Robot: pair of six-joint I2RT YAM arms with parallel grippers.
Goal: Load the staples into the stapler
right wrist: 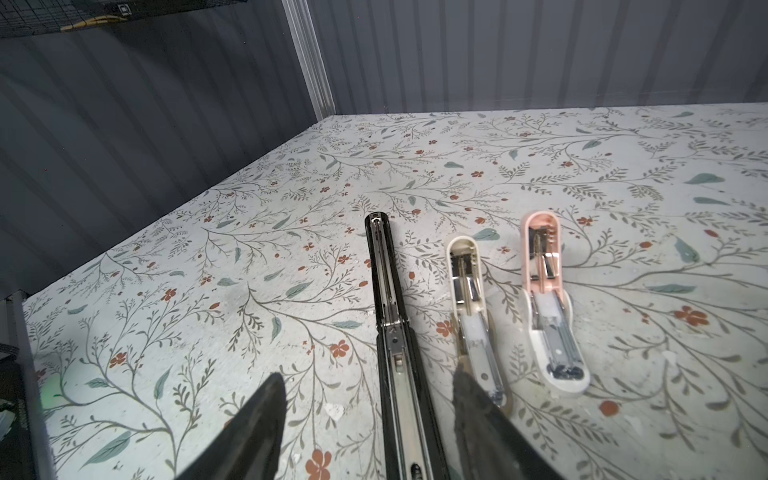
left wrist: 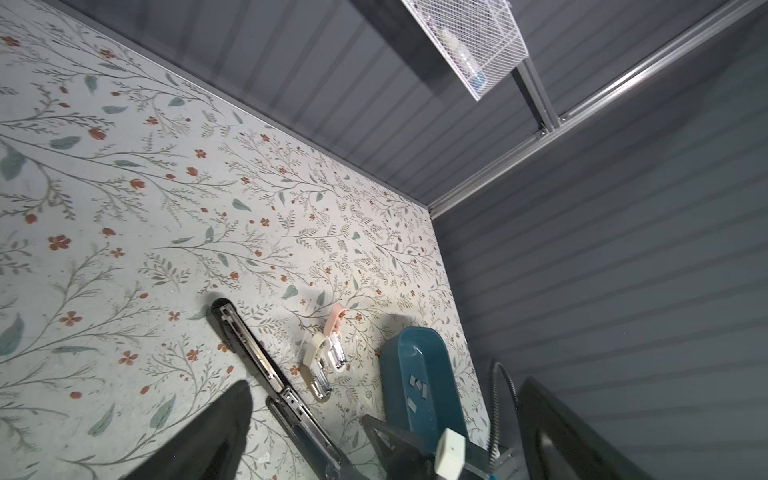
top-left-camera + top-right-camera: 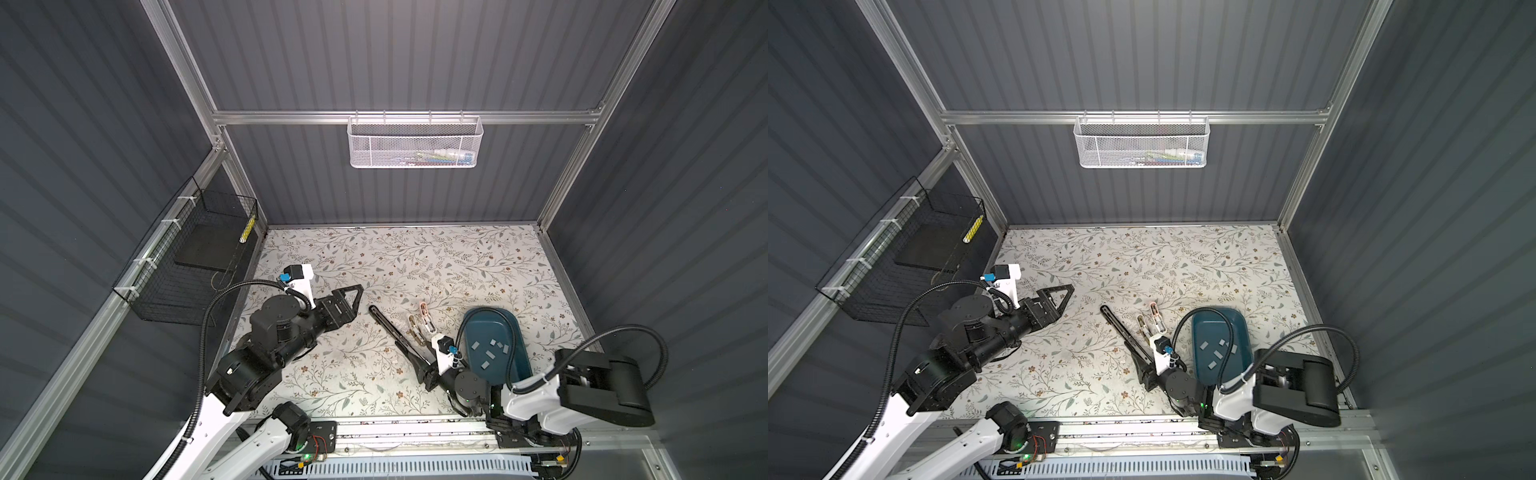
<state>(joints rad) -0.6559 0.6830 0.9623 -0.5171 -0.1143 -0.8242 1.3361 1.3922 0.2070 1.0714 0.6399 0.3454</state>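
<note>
Three staplers lie opened flat, side by side: a long black stapler [image 3: 395,332] [image 1: 390,316], a small beige one [image 3: 415,328] [image 1: 467,291] and a small pink one [image 3: 426,318] [image 1: 544,282]. Several grey staples [image 3: 490,353] [image 2: 417,388] lie loose in a teal tray [image 3: 511,318] to their right. My right gripper [image 3: 420,365] [image 1: 368,374] stands open over the black stapler's near end, a finger on each side, holding nothing. My left gripper [image 3: 357,291] [image 2: 305,401] hangs wide open and empty to the left of the staplers.
A white mesh basket [image 3: 415,143] hangs on the back wall. A black wire basket [image 3: 195,257] is fixed to the left wall. Flowered table [image 3: 374,257] stretches behind the staplers, and the right arm's cable loops over the tray.
</note>
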